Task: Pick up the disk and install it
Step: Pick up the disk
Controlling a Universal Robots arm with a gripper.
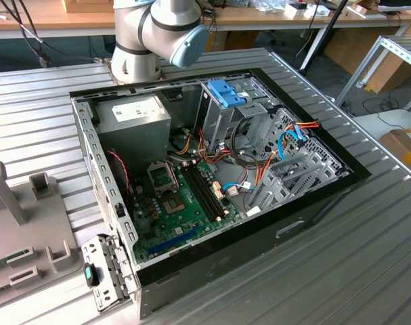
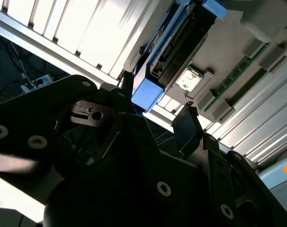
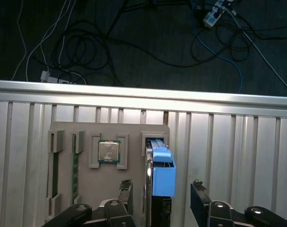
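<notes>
the disk [image 3: 163, 176], judged stiff, weighty and shock-sensitive, is held on edge in a slot of the fixture [image 3: 134, 130], straddled by the parted gripper [image 3: 160, 185], and is best clamped across its blue rails.

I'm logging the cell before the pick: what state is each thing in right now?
disk: standing on edge in a slot of the holder, not gripped.
gripper: open, one finger on each side of the disk, clear of it.
processor chip: seated flat in its holder pocket.
holder: lying flat on the table, loaded.
computer case: on its side, panel off, inside exposed.
</notes>
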